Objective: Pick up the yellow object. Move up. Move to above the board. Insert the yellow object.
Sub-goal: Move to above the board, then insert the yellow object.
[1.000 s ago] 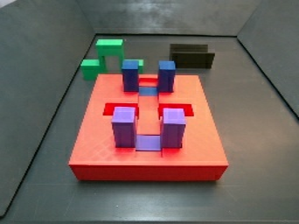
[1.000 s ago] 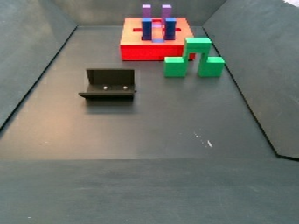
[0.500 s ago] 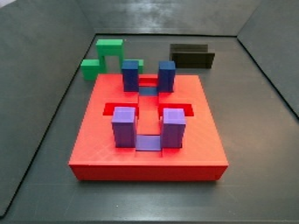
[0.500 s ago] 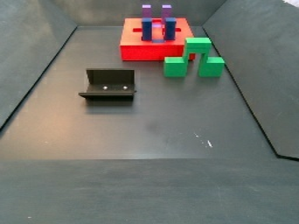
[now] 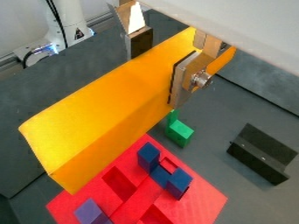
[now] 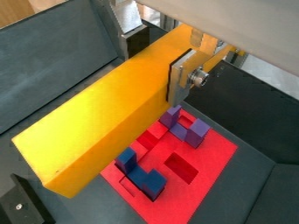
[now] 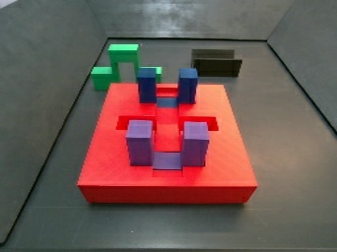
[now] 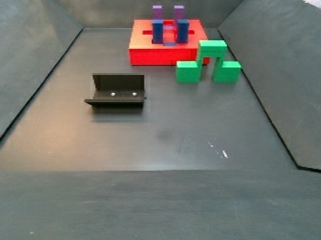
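While the large flat red square board [image 7: 165,157] is lying on the dark table [image 8: 163,141], upright blue and purple pegs [image 7: 195,144] are standing in its recessed slots. In both wrist views the long, smooth yellow-orange rectangular bar [image 5: 111,109] is hanging above the board, clamped between the flat silver fingers [image 5: 184,80] of the gripper [image 5: 158,48]. Neither side view is showing the gripper or the bar.

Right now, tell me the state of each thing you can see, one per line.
gripper: shut on the yellow bar, high above the board.
yellow bar: held, off the floor.
red board: flat on the floor, pegs standing in its slots.
green blocks: on the floor beside the board.
fixture: standing apart, untouched.
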